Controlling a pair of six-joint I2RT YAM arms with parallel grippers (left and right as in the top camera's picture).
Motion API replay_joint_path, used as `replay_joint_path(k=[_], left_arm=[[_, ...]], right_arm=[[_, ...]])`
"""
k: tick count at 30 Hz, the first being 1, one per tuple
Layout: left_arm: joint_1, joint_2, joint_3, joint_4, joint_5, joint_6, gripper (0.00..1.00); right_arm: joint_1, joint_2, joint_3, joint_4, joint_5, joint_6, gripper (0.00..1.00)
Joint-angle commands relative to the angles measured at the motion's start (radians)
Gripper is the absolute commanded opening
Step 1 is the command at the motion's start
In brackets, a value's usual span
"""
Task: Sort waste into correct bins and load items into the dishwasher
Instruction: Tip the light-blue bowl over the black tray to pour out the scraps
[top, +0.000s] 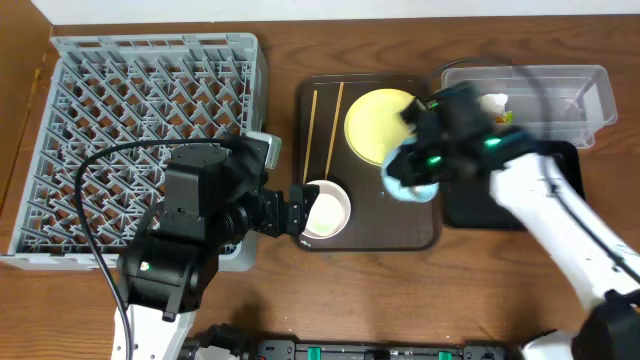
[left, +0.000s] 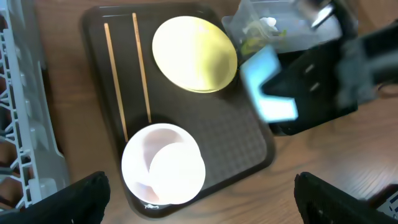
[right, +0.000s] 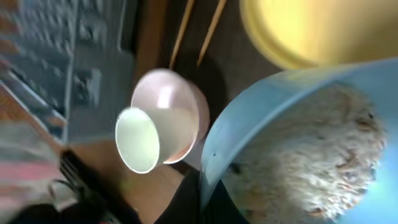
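Note:
My right gripper (top: 425, 165) is shut on the rim of the light blue bowl (top: 410, 187) and holds it tilted over the right edge of the brown serving tray, beside the black tray (top: 565, 200). Rice scraps (right: 311, 149) lie inside the bowl (right: 249, 124). The yellow plate (top: 375, 125) and two chopsticks (top: 315, 130) lie on the serving tray. The white bowl (top: 325, 210) holds the small white cup (left: 177, 173). My left gripper (left: 199, 202) is open, hovering over the white bowl (left: 155, 155). The clear tub (top: 545, 90) holds the wrapper (top: 500, 117) and tissue (top: 495, 101).
The grey dish rack (top: 150, 120) stands at the left, next to my left arm. The dark brown serving tray (top: 380, 225) is in the middle. Bare wooden table lies in front of the tray and the black tray.

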Motion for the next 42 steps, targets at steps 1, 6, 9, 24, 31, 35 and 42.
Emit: replay_joint_path(k=[1,6,9,24,31,35,42], left_arm=[[0.0,0.0,0.023,0.0,0.016,-0.009,0.96],[0.0,0.0,0.023,0.0,0.016,-0.009,0.95],[0.0,0.0,0.023,0.0,0.016,-0.009,0.95],[0.0,0.001,0.023,0.0,0.016,-0.009,0.95],[0.0,0.006,0.023,0.0,0.016,-0.009,0.96],[0.0,0.006,0.023,0.0,0.016,-0.009,0.96],[0.0,0.006,0.023,0.0,0.016,-0.009,0.95]], right_arm=[[-0.147,0.005,-0.026,-0.003,-0.198,-0.017,0.01],[-0.422,0.016,-0.173,0.14,-0.557,-0.06,0.01],[-0.543,0.016,-0.255,0.259,-0.678,-0.061,0.01],[-0.739,0.016,-0.44,0.627,-0.997,-0.091,0.01],[-0.732,0.016,-0.442,0.624,-0.933,-0.089,0.01],[-0.726,0.016,-0.442,0.649,-0.938,-0.051,0.01],[-0.724,0.016,-0.442,0.642,-0.789,0.092,0.01]])
